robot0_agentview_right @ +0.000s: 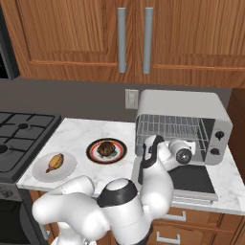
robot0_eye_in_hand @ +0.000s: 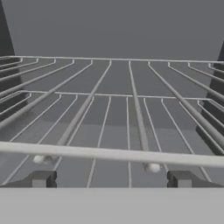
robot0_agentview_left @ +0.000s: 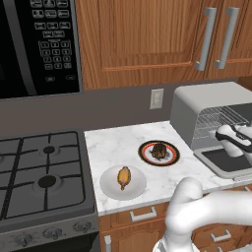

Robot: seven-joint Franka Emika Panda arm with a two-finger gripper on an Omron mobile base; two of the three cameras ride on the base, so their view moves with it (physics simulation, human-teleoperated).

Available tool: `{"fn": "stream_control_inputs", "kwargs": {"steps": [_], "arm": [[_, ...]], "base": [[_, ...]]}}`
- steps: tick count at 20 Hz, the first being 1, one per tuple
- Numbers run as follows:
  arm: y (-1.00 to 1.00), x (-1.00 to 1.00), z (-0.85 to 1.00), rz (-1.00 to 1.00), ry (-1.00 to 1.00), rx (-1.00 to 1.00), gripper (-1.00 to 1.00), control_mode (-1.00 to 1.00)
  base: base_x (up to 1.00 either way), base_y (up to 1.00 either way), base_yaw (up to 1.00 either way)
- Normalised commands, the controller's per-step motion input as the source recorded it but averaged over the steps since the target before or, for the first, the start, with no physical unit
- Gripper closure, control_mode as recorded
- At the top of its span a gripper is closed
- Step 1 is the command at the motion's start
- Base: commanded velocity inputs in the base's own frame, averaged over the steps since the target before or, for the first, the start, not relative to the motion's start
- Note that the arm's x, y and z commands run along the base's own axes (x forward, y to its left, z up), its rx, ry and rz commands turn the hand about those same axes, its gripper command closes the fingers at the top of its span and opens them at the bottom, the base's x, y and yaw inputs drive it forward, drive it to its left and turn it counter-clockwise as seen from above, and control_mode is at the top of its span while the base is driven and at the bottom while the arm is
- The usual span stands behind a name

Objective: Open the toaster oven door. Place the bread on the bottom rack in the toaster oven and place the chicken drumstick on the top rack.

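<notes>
I see flat, even rendered light in the base views, soft shadows, no glare. Ahead of the gripper point(robot0_eye_in_hand: 111, 179), the rack wires point(robot0_eye_in_hand: 131, 113) blur slightly up close.

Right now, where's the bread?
In both base views the bread sits on a dark-rimmed plate on the counter, between the drumstick's white plate and the open toaster oven.

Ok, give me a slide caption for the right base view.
Toaster oven door down, open gripper at the racks; bread and drumstick wait on plates.
</notes>
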Motion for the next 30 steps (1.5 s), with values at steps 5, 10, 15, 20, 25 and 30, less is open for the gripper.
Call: {"fn": "stream_control_inputs", "kwargs": {"steps": [5, 10, 15, 20, 25, 30], "arm": [[0.00, 0.18, -0.14, 0.00, 0.00, 0.00, -1.00, -1.00], [0.00, 0.08, -0.27, 0.00, 0.02, 0.00, -1.00, -1.00], [0.00, -0.02, -0.36, 0.00, 0.06, 0.00, -1.00, -1.00], [-0.04, -0.16, -0.40, 0.00, 0.10, 0.00, -1.00, -1.00], [-0.05, -0.33, -0.51, 0.00, 0.12, -0.02, -1.00, -1.00], [-0.08, -0.52, -0.54, 0.00, 0.06, -0.01, -1.00, -1.00]], "base": [[0.00, 0.00, 0.00], [0.00, 0.00, 0.00], [0.00, 0.00, 0.00], [0.00, 0.00, 0.00], [0.00, 0.00, 0.00], [0.00, 0.00, 0.00]]}}
